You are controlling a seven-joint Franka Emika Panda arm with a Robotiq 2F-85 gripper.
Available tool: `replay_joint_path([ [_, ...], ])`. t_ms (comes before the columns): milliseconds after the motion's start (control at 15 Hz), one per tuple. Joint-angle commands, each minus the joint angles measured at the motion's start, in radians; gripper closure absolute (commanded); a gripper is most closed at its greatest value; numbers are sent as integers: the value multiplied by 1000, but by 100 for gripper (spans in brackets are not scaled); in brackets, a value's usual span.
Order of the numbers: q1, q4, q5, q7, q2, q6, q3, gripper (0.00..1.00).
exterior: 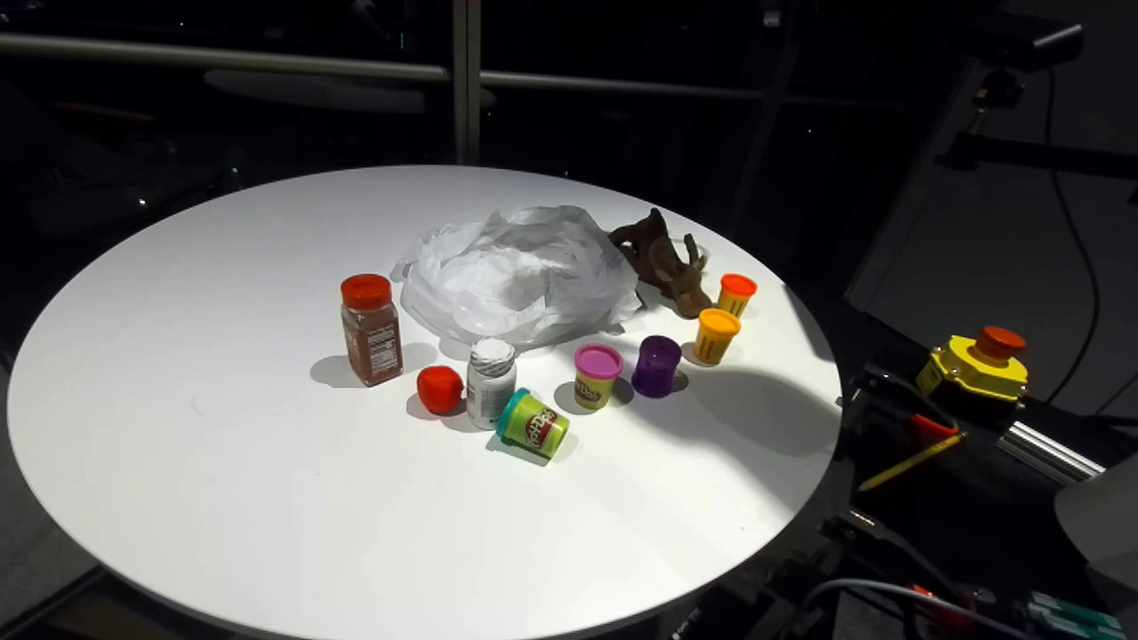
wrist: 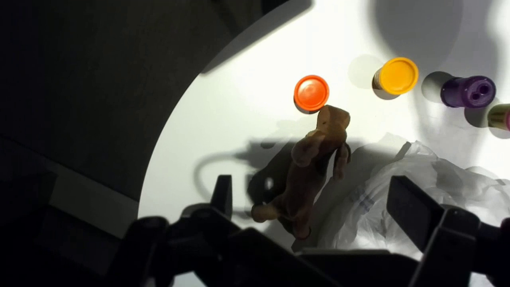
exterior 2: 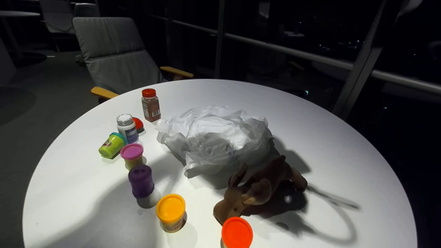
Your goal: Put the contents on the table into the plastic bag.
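While the brown figure (wrist: pixel 306 179) lies on the table (wrist: pixel 247 95) | fingers (wrist: pixel 412 211) spread wide | holding, touching nothing

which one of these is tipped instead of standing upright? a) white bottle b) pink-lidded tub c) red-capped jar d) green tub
d: in both exterior views the green tub leans over beside the white bottle, its teal lid on a slant, while that bottle, the red-capped jar and the pink-lidded tub stand upright.
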Motion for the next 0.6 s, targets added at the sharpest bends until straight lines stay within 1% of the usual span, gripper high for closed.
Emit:
replay_joint_path([
  [0,-12,18,59,23,116,76,-11,0],
  [200,-25,-7,61,56,201,173,-13,0],
  [333,-39,-19,53,61,248,207,-18,0],
  [533,-62,-56,51,28,285,233,-22,0],
])
